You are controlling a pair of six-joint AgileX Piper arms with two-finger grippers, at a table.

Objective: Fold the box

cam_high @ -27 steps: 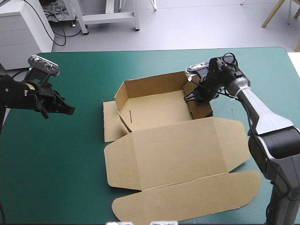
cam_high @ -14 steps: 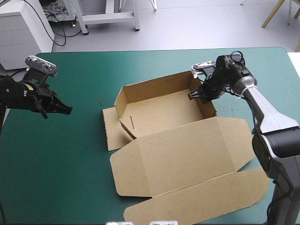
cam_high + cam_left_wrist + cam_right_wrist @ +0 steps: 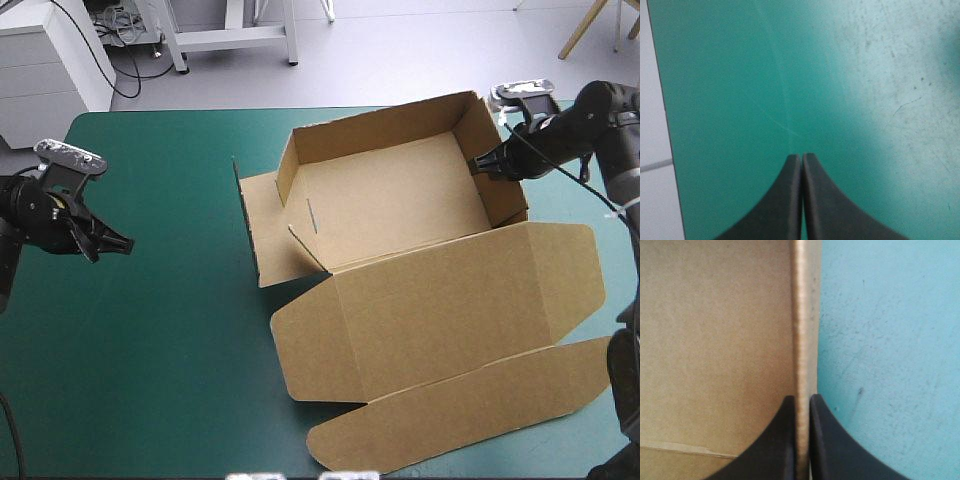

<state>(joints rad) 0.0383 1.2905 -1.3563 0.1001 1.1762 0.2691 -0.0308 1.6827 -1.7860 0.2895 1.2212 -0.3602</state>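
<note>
Now the box point(image 3: 395, 205) sits toward the desk's point(image 3: 150, 350) far right corner, walls raised, lid point(image 3: 450, 300) sloping down toward the near edge. Its right wall point(image 3: 802, 315) is pinched between the right fingers point(image 3: 780, 440). The left fingers point(image 3: 780, 200) meet, empty, over bare teal-green cover near the left edge.

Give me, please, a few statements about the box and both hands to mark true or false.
The right hand is shut on the box's right wall. True.
The left hand grips the box's left flap. False: it is shut on nothing, over the teal-green cover, apart from the box.
The lid is open and slopes down toward the cover's near edge. True.
The box sits at the cover's left edge. False: it lies toward the right side.
</note>
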